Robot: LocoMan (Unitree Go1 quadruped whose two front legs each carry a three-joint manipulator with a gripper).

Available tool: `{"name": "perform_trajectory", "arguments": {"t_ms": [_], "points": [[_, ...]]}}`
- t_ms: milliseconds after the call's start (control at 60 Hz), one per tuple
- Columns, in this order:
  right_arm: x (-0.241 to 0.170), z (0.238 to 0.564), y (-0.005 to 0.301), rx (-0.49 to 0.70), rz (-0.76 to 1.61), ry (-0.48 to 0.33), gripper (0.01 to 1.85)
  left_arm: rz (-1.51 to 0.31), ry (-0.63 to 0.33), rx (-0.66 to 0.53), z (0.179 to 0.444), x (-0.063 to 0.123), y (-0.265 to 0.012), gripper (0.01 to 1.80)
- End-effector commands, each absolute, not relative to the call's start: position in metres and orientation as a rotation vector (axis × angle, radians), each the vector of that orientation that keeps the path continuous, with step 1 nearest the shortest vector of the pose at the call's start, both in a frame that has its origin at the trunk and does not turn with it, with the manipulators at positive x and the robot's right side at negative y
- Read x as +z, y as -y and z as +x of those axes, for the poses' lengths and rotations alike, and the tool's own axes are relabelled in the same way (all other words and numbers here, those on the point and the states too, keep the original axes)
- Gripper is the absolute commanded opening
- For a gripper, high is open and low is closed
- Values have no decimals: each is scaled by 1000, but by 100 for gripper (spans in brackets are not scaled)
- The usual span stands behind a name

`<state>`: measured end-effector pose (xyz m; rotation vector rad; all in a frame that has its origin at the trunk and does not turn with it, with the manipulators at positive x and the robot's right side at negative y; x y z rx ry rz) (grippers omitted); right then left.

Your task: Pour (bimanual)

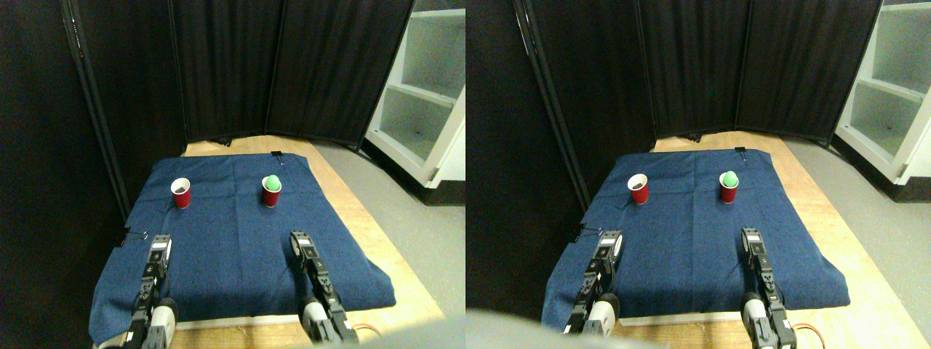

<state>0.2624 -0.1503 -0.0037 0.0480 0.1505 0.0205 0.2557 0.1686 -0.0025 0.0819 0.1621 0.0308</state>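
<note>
Two red cups on blue cloth (240, 240) over table (378, 240), well apart. Left cup (180, 193) empty-looking, likely receiver; right cup (271, 192) with green ball (273, 182), likely source. Left gripper (160, 243), right gripper (300, 241) near, short of cups, one per cup. Jaws' state: look closed.

Two cups are set apart on the cloth (240, 240): the left cup (180, 193) far left, the right cup (271, 192) just right of the middle, a ball (272, 182) held in it.
</note>
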Motion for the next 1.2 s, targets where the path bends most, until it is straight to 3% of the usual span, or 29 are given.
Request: {"name": "perform_trajectory", "arguments": {"t_ms": [17, 467, 650, 933, 1133, 1200], "points": [[0, 263, 150, 23, 39, -126, 56, 80, -130, 16, 257, 1, -167, 33], [1, 267, 149, 24, 50, -141, 58, 100, -156, 11, 260, 4, -169, 38], [4, 272, 148, 69, 105, -67, 52, 68, -98, -19, 263, 7, -174, 65], [28, 276, 146, 75, 178, -23, 50, 6, -41, -41, 271, 26, -182, 61], [32, 282, 147, 84, 261, -17, 52, -167, 2, 26, 278, 29, -181, 69], [31, 285, 147, 28, 347, -43, 57, -250, 7, 62, 282, 29, -182, 73]]}}
